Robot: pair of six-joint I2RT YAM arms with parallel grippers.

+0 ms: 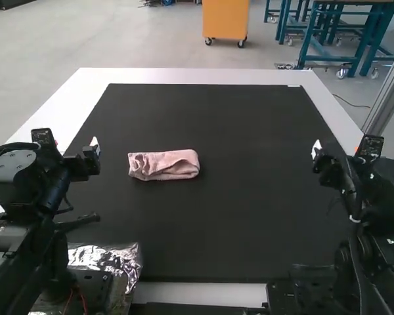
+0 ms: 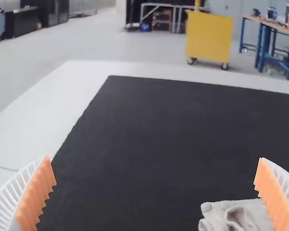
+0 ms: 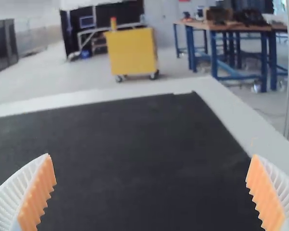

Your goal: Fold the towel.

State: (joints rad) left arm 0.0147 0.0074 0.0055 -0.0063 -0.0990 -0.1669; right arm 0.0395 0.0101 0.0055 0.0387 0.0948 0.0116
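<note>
The pink towel (image 1: 163, 165) is laid folded on the black mat (image 1: 249, 131) — the left pincer (image 1: 76, 144) is held spread near its left edge, the right pincer (image 1: 335, 150), likewise spread, well off to its right.

The scene is fairly bright, though the mat (image 1: 249, 210) soaks up most of the light and looks an even, dull black in the high view. Around it the table (image 1: 65, 105) shows pale. By the mat's near left corner, the foil (image 1: 118, 257) throws back broken white glints. On the mat, the towel (image 1: 161, 163) has a faint, soft shadow along its near edge. In both wrist views the table beyond the mat looks washed out; the light's source I cannot tell
</note>
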